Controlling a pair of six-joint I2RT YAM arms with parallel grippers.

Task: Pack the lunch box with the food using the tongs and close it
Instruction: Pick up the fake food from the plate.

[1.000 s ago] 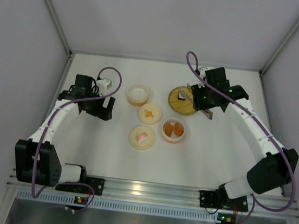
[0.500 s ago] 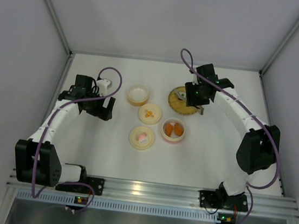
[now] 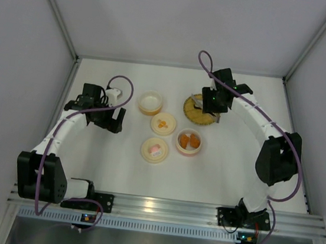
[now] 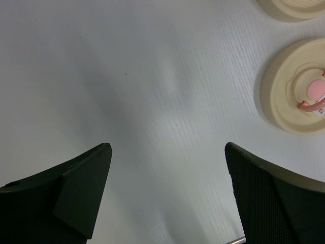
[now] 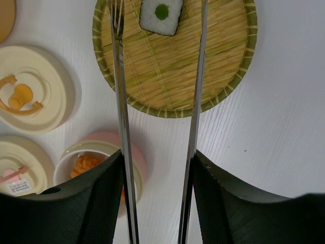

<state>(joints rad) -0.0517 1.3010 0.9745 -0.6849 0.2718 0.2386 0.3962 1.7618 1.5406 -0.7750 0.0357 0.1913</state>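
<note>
My right gripper (image 5: pixel 157 157) is shut on the tongs (image 5: pixel 121 101), one thin metal arm against each finger. The tong arms stand spread and reach over the woven plate (image 5: pixel 172 66). A white rice cube with a green middle (image 5: pixel 161 14) lies on the plate between the tong tips, untouched. From above, the right gripper (image 3: pixel 210 107) hangs over the plate (image 3: pixel 191 112). Orange food chunks (image 5: pixel 84 165) lie in the pink lunch box bowl (image 3: pixel 189 141). My left gripper (image 4: pixel 167 193) is open with nothing in it, above bare table left of the bowls (image 3: pixel 114 119).
An empty orange bowl (image 3: pixel 150 102) stands left of the plate. Two cream lids lie flat, one with an orange mark (image 3: pixel 163 124), one with a pink mark (image 3: pixel 155 149). The pink-marked lid (image 4: pixel 299 91) shows in the left wrist view. Enclosure walls stand round the table.
My right arm has come lower, keeping the tongs over the woven plate. Its jaws and the tong arms have spread somewhat. The left arm has barely moved.
</note>
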